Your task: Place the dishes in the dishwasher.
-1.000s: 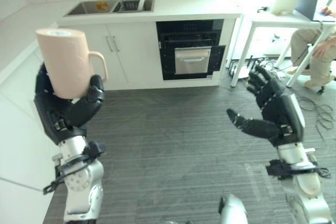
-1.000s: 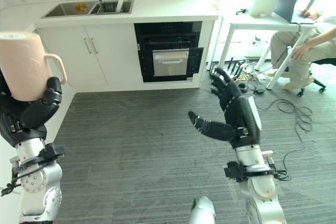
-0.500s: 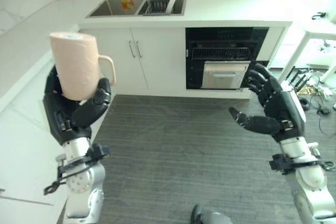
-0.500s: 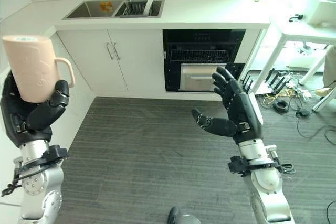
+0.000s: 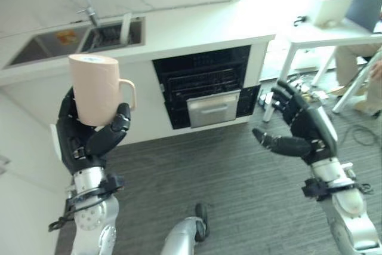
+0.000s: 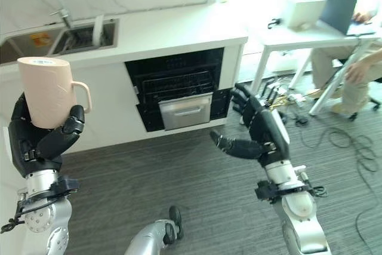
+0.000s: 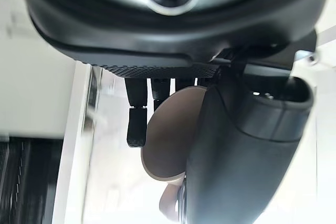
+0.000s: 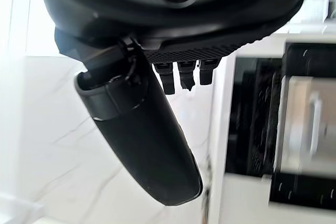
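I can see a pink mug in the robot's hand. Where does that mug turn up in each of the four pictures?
Left eye view: mug upper left, held up by the left hand.
Right eye view: mug at the far left, in front of the white cabinet.
Left wrist view: its open mouth past the fingers.
Right wrist view: not in it.
Shared landmark: the open dishwasher, also in the right wrist view.

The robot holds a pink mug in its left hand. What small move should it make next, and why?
Probably step closer to the dishwasher. The left hand is curled round the pink mug, held upside down and high, while the dishwasher stands open under the counter, across a stretch of floor. The right hand is open and free, so it could then reach for the rack.
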Controlling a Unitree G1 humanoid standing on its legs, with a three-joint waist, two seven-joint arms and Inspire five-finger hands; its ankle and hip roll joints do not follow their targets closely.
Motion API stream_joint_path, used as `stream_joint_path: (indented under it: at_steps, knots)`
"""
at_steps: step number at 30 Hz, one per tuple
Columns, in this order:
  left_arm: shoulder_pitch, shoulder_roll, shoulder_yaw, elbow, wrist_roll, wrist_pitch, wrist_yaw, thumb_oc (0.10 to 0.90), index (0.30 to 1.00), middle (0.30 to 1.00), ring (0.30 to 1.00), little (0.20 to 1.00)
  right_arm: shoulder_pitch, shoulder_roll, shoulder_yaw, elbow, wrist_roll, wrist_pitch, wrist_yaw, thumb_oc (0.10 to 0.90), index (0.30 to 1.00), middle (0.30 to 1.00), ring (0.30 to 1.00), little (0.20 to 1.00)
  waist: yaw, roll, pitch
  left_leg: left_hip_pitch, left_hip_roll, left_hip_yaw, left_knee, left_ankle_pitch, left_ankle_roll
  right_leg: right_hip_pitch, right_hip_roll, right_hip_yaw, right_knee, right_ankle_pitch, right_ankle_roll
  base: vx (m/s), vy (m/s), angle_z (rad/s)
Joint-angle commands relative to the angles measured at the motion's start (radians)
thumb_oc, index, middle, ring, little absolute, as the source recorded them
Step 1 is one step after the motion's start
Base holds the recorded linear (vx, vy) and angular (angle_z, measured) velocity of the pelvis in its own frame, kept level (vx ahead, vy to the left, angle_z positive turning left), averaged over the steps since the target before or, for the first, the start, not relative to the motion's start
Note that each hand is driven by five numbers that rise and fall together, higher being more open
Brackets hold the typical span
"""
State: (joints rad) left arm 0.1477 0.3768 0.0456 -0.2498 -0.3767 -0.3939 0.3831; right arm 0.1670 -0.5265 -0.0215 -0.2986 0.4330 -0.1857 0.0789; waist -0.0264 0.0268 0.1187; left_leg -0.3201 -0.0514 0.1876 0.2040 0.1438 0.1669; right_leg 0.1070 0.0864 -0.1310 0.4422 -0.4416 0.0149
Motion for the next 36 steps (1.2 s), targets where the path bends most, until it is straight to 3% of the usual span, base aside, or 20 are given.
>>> stream_joint_path:
  at_steps: [1, 3, 5, 6, 7, 9, 11, 12, 14, 18, 20, 23, 27, 28, 29, 31, 36]
  knots:
    - [-0.115, 0.054, 0.06, -0.079, 0.055, -0.127, 0.017, 0.4, 0.3, 0.3, 0.3, 0.3, -0.092, -0.004, -0.091, -0.065, 0.015, -0.101, 0.014, 0.8, 0.9, 0.9, 0.9, 0.9, 0.019, -0.023, -0.059, 0.057, 0.068, 0.0, 0.096, -0.242, -0.199, -0.168, -0.073, 0.011, -0.142, 0.246, 0.048, 0.08, 0.215, 0.2]
    - [-0.141, 0.063, 0.059, -0.076, 0.037, -0.118, 0.011, 0.4, 0.3, 0.3, 0.3, 0.3, -0.089, -0.006, -0.106, -0.063, 0.025, -0.096, 0.015, 0.8, 0.9, 0.9, 0.9, 0.9, 0.013, -0.032, -0.078, 0.07, 0.061, 0.009, 0.096, -0.254, -0.182, -0.131, -0.093, -0.007, -0.142, 0.245, 0.058, 0.08, 0.191, 0.62]
    - [-0.164, 0.071, 0.056, -0.066, 0.031, -0.116, 0.014, 0.4, 0.3, 0.3, 0.3, 0.3, -0.11, 0.004, -0.099, -0.054, 0.024, -0.093, 0.013, 0.8, 0.9, 0.9, 0.9, 0.9, 0.007, -0.047, -0.078, 0.089, 0.043, 0.009, 0.096, -0.267, -0.159, -0.098, -0.115, -0.032, -0.142, 0.363, 0.095, 0.1, 0.141, 0.48]
    - [-0.164, 0.073, 0.062, -0.065, 0.03, -0.113, 0.012, 0.4, 0.3, 0.3, 0.3, 0.3, -0.112, 0.012, -0.098, -0.055, 0.02, -0.088, 0.019, 0.8, 0.9, 0.9, 0.9, 0.9, 0.006, -0.045, -0.076, 0.099, 0.046, -0.003, 0.096, -0.269, -0.155, -0.093, -0.124, -0.051, -0.142, 0.424, 0.117, 0.12, 0.105, 0.26]
    - [-0.161, 0.079, 0.072, -0.065, 0.018, -0.106, 0.006, 0.4, 0.3, 0.3, 0.3, 0.3, -0.107, 0.02, -0.096, -0.061, 0.022, -0.079, 0.03, 0.8, 0.9, 0.9, 0.9, 0.9, 0.008, -0.025, -0.065, 0.124, 0.067, -0.024, 0.096, -0.276, -0.151, -0.097, -0.141, -0.101, -0.095, 0.502, 0.135, 0.1, 0.097, 0.16]
    - [-0.158, 0.076, 0.091, -0.064, 0.017, -0.1, -0.002, 0.4, 0.3, 0.3, 0.3, 0.3, -0.102, 0.026, -0.094, -0.063, 0.03, -0.072, 0.048, 0.8, 0.9, 0.9, 0.9, 0.9, 0.007, -0.02, -0.049, 0.153, 0.077, -0.034, 0.096, -0.291, -0.146, -0.148, -0.177, -0.121, -0.025, 0.512, 0.135, 0.09, 0.016, -0.11]
    - [-0.159, 0.078, 0.106, -0.072, 0.027, -0.094, -0.006, 0.4, 0.3, 0.3, 0.3, 0.3, -0.099, 0.04, -0.096, -0.059, 0.041, -0.076, 0.059, 0.8, 0.9, 0.9, 0.9, 0.9, 0.016, -0.026, -0.04, 0.173, 0.088, -0.036, 0.096, -0.303, -0.156, -0.157, -0.216, -0.17, -0.115, 0.496, 0.126, 0.18, -0.186, -0.28]
    - [-0.161, 0.081, 0.106, -0.082, 0.037, -0.086, -0.007, 0.4, 0.3, 0.3, 0.3, 0.3, -0.09, 0.045, -0.096, -0.065, 0.042, -0.083, 0.051, 0.8, 0.9, 0.9, 0.9, 0.9, 0.008, -0.052, -0.024, 0.202, 0.08, -0.024, 0.096, -0.326, -0.17, -0.234, -0.279, -0.169, -0.142, 0.429, 0.127, 0.22, -0.254, -0.38]
    - [-0.16, 0.079, 0.098, -0.085, 0.041, -0.08, -0.009, 0.4, 0.3, 0.3, 0.3, 0.3, -0.088, 0.041, -0.094, -0.07, 0.042, -0.079, 0.043, 0.8, 0.9, 0.9, 0.9, 0.9, -0.009, -0.064, -0.019, 0.222, 0.069, -0.023, 0.096, -0.348, -0.172, -0.308, -0.306, -0.126, -0.142, 0.431, 0.135, 0.26, -0.215, -0.13]
    - [-0.156, 0.074, 0.093, -0.077, 0.04, -0.083, -0.027, 0.4, 0.3, 0.3, 0.3, 0.3, -0.078, 0.063, -0.081, -0.088, 0.011, -0.06, 0.036, 0.8, 0.9, 0.9, 0.9, 0.9, -0.042, -0.073, -0.015, 0.277, 0.045, -0.037, 0.096, -0.404, -0.162, -0.473, -0.344, -0.084, -0.142, 0.519, 0.163, 0.44, -0.279, 0.29]
    - [-0.16, 0.075, 0.096, -0.078, 0.047, -0.076, -0.033, 0.4, 0.3, 0.3, 0.3, 0.3, -0.073, 0.064, -0.077, -0.085, 0.01, -0.069, 0.036, 0.8, 0.9, 0.9, 0.9, 0.9, -0.047, -0.074, -0.019, 0.281, 0.043, -0.045, 0.096, -0.412, -0.16, -0.468, -0.339, -0.08, -0.142, 0.497, 0.168, 0.37, -0.35, 0.39]
    - [-0.163, 0.086, 0.086, -0.082, 0.026, -0.053, -0.001, 0.4, 0.3, 0.3, 0.3, 0.3, -0.12, 0.041, -0.055, -0.072, -0.003, -0.049, 0.006, 0.8, 0.9, 0.9, 0.9, 0.9, -0.032, -0.076, -0.052, 0.293, 0.101, -0.014, 0.096, -0.414, -0.18, -0.393, -0.325, -0.125, -0.142, 0.454, 0.163, 0.38, -0.46, 0.87]
    - [-0.167, 0.078, 0.072, -0.102, 0.036, -0.042, 0.007, 0.4, 0.3, 0.3, 0.3, 0.3, -0.164, 0.006, -0.061, -0.062, 0.016, -0.048, -0.001, 0.8, 0.9, 0.9, 0.9, 0.9, -0.011, -0.062, -0.07, 0.303, 0.181, 0.012, 0.096, -0.367, -0.236, -0.328, -0.285, -0.182, -0.142, 0.392, 0.115, 0.27, -0.317, 0.14]
    - [-0.167, 0.076, 0.07, -0.107, 0.039, -0.036, 0.011, 0.4, 0.3, 0.3, 0.3, 0.3, -0.168, -0.002, -0.065, -0.061, 0.024, -0.042, -0.007, 0.8, 0.9, 0.9, 0.9, 0.9, -0.005, -0.058, -0.07, 0.299, 0.199, 0.014, 0.096, -0.327, -0.249, -0.311, -0.272, -0.188, -0.142, 0.375, 0.105, 0.35, -0.403, 0.13]
    - [-0.154, 0.072, 0.078, -0.11, 0.029, -0.037, 0.015, 0.4, 0.3, 0.3, 0.3, 0.3, -0.158, -0.008, -0.074, -0.062, 0.041, -0.038, 0.007, 0.8, 0.9, 0.9, 0.9, 0.9, 0.003, -0.054, -0.063, 0.294, 0.222, 0.006, 0.096, -0.223, -0.269, -0.278, -0.236, -0.174, -0.142, 0.341, 0.081, 0.33, -0.384, -0.03]
    - [-0.137, 0.068, 0.087, -0.11, 0.027, -0.05, 0.009, 0.4, 0.3, 0.3, 0.3, 0.3, -0.141, -0.01, -0.081, -0.068, 0.048, -0.039, 0.029, 0.8, 0.9, 0.9, 0.9, 0.9, 0.006, -0.061, -0.057, 0.297, 0.226, 0.007, 0.096, -0.171, -0.272, -0.263, -0.224, -0.158, -0.142, 0.327, 0.066, 0.26, -0.308, -0.34]
    - [-0.096, 0.061, 0.11, -0.094, -0.001, -0.089, -0.021, 0.4, 0.3, 0.3, 0.3, 0.3, -0.094, -0.007, -0.103, -0.058, 0.048, -0.058, 0.059, 0.8, 0.9, 0.9, 0.9, 0.9, -0.001, -0.102, -0.038, 0.324, 0.215, 0.102, 0.131, -0.093, -0.259, -0.22, -0.228, -0.13, -0.142, 0.295, 0.031, 0.2, -0.217, -0.27]
